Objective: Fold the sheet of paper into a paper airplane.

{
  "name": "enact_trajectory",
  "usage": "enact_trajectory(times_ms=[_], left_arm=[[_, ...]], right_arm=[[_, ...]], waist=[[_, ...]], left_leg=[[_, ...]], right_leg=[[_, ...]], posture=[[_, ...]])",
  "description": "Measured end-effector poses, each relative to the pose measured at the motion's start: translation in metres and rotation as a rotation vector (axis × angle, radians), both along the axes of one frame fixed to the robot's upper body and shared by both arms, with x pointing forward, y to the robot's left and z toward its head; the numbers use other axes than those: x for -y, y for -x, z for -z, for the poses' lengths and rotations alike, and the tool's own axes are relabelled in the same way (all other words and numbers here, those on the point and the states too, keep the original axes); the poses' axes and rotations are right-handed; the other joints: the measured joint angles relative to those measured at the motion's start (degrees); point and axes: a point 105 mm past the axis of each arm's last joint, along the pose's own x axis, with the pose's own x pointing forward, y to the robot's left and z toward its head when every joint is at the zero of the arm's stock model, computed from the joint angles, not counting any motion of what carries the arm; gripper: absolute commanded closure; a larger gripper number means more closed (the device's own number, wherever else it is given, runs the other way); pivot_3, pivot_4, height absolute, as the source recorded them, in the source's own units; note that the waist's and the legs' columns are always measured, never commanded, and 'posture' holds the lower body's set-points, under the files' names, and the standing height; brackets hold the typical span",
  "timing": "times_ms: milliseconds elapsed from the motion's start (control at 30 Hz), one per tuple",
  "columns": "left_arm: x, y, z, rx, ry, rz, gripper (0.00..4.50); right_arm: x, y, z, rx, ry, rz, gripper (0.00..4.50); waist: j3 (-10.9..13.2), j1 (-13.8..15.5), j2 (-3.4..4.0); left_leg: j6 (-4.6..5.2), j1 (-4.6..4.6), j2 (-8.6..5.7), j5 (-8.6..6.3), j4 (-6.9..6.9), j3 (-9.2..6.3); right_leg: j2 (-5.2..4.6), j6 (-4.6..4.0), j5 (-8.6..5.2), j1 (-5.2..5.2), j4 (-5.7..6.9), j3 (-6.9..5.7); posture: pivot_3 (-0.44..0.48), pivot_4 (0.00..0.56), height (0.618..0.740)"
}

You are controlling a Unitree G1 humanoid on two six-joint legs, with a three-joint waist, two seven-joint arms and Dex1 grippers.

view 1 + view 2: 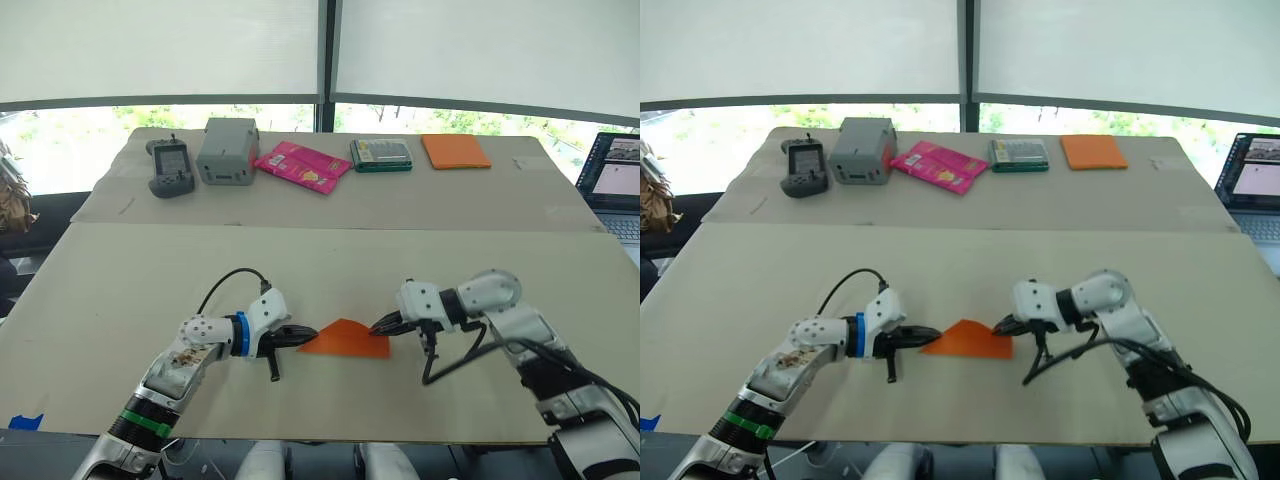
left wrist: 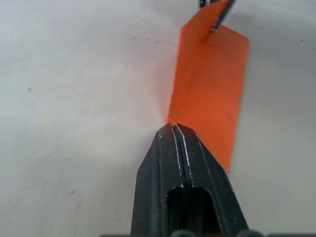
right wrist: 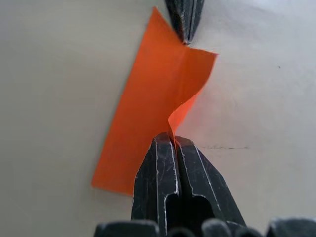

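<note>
Paper [image 1: 345, 339], thin, light and floppy, sits at lower centre of the worktop [image 1: 300, 260]; left gripper [image 1: 303, 336] and right gripper [image 1: 378, 326] pinch opposite corners, so pulling risks tearing.

Bright daylight from windows [image 1: 60, 140]; soft shadows; wrist views slightly blurred.

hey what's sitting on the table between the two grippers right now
The sheet of paper, partly folded, spans from the left gripper to the right gripper, each pinching an end, as the left eye view shows.

Left claw [image 1: 303, 338] pinched closed, right claw [image 1: 378, 326] pinched closed, tips facing inward
</note>
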Motion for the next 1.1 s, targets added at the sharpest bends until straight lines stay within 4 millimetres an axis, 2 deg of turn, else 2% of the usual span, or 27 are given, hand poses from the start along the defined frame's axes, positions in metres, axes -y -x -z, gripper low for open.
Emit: enact_trajectory(times_ms=[133, 300, 500, 600, 800, 867, 1100], left_arm=[[-0.002, 0.000, 0.000, -0.008, 0.001, 0.005, 4.50], [-0.007, -0.003, 0.000, -0.016, -0.004, 0.004, 4.50], [-0.012, -0.012, -0.004, -0.041, 0.013, -0.034, 4.50], [-0.011, -0.019, -0.012, -0.075, 0.077, -0.069, 4.50], [0.012, -0.018, -0.041, -0.102, 0.190, 0.022, 4.50], [0.018, -0.018, -0.044, -0.097, 0.188, 0.053, 4.50], [0.043, -0.006, -0.029, -0.105, 0.114, 0.165, 4.50]], right_arm=[[0.005, 0.011, 0.008, 0.208, -0.045, 0.051, 4.44], [0.002, 0.024, 0.015, 0.403, -0.053, 0.050, 4.44], [0.001, 0.032, 0.022, 0.597, -0.022, 0.023, 4.44], [0.001, 0.034, 0.021, 0.661, -0.025, 0.019, 4.44], [-0.001, 0.037, 0.023, 0.724, -0.034, 0.013, 4.44], [-0.002, 0.037, 0.024, 0.732, -0.033, 0.006, 4.44], [-0.004, 0.039, 0.026, 0.744, -0.013, -0.024, 4.44]], waist=[[0.0, 0.0, 0.00], [0.0, -0.2, 0.00], [0.0, -0.2, 0.00], [0.0, -0.2, -0.13], [-0.1, -0.6, -0.34], [-0.1, -0.8, -0.35], [-0.1, -1.0, -0.43]], left_leg=[[0.00, 0.01, 0.03, 0.00, -0.02, 0.00], [0.00, 0.12, 0.03, 0.00, -0.01, 0.04], [0.00, 0.12, 0.00, 0.00, 0.00, 0.05], [0.00, 0.12, 0.00, 0.01, 0.00, 0.04], [0.00, 0.29, 0.00, 0.00, 0.00, 0.04], [0.00, 0.34, 0.01, 0.00, -0.01, 0.03], [0.03, 0.75, 0.00, -0.02, -0.06, 0.00]], right_leg=[[0.08, 0.01, -0.01, -0.01, -0.01, -0.01], [0.12, 0.00, 0.00, 0.06, 0.04, 0.05], [0.16, 0.00, 0.00, 0.05, 0.04, 0.07], [0.20, 0.00, 0.00, 0.07, 0.03, 0.05], [0.26, 0.00, 0.00, 0.25, 0.02, 0.05], [0.29, 0.00, 0.00, 0.35, -0.01, 0.04], [0.27, 0.00, -0.01, 0.88, -0.17, 0.00]], posture=[[0.000, 0.150, 0.740], [0.000, 0.150, 0.740], [0.000, 0.150, 0.740], [0.000, 0.150, 0.740], [0.000, 0.150, 0.740], [0.000, 0.150, 0.740], [0.000, 0.150, 0.740]])
